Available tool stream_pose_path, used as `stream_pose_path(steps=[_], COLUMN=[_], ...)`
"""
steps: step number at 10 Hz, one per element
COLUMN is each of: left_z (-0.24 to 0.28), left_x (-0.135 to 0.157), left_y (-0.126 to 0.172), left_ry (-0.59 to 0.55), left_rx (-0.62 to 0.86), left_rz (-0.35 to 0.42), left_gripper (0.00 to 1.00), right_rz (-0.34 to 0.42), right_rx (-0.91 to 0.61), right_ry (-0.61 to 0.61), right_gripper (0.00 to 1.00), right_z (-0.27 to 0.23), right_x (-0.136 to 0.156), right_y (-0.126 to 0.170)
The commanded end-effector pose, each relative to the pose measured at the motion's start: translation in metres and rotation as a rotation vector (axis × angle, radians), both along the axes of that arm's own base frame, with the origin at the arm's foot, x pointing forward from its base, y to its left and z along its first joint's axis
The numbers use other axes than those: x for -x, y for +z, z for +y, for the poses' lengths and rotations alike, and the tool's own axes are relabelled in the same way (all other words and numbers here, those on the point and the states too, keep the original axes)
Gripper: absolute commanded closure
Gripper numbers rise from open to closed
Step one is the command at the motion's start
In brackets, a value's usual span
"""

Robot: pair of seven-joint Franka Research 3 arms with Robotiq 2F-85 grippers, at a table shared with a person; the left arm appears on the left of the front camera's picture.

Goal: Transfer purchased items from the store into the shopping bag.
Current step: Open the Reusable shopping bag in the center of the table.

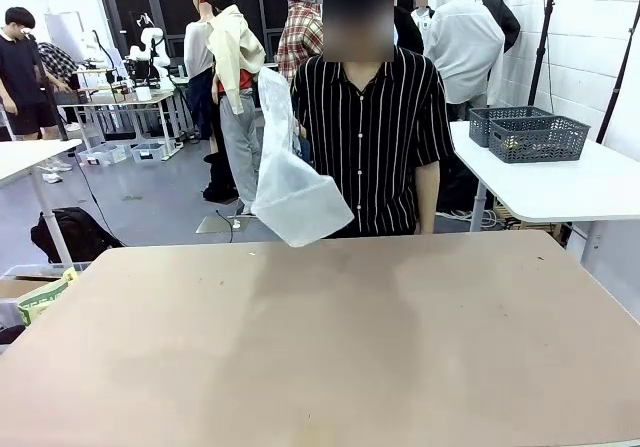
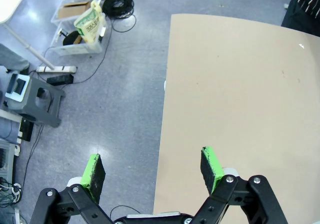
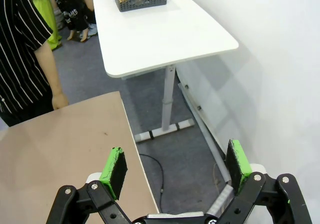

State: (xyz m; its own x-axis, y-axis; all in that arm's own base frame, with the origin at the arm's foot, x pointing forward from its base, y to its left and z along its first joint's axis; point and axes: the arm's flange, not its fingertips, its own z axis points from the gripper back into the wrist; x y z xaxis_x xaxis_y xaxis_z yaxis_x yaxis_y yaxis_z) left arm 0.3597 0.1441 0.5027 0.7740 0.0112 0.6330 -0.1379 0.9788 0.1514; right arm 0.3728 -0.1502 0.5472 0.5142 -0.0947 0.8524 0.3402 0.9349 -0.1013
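Both sets of jaws stand wide apart with nothing between them. The left gripper [image 2: 151, 169] hangs at the bottom of its wrist view, one green pad over the grey floor [image 2: 100, 98] and the other over the edge of the tan table [image 2: 240, 83]. The right gripper [image 3: 175, 164], low in its own view, hangs past the table's corner, mostly above the floor. In the front view, just left of centre, the white shopping bag [image 1: 297, 195] hangs in the air in front of the person [image 1: 375, 137] in a black striped shirt. It is above the table's far edge and the holding hand is hidden. At the upper right two dark lattice baskets [image 1: 537, 139] sit side by side on a white side table [image 1: 580, 187], well apart from the bag. One shows brownish contents, too small to tell.
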Motion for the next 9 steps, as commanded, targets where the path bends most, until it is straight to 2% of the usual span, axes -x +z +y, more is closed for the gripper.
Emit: stream_pose_path(steps=[1, 9], left_z=[0.0004, 0.0004], left_x=[0.0008, 0.0008], left_y=[0.0009, 0.0009], left_ry=[-0.011, -0.011], left_rx=[-0.016, -0.016], left_rz=[0.003, 0.003], left_gripper=[0.00, 0.00], right_rz=[0.015, 0.015], right_rx=[0.010, 0.010], right_ry=[0.007, 0.007], right_gripper=[0.00, 0.00], right_z=[0.0001, 0.0001], right_x=[0.0003, 0.0003], right_y=[-0.0013, -0.0013])
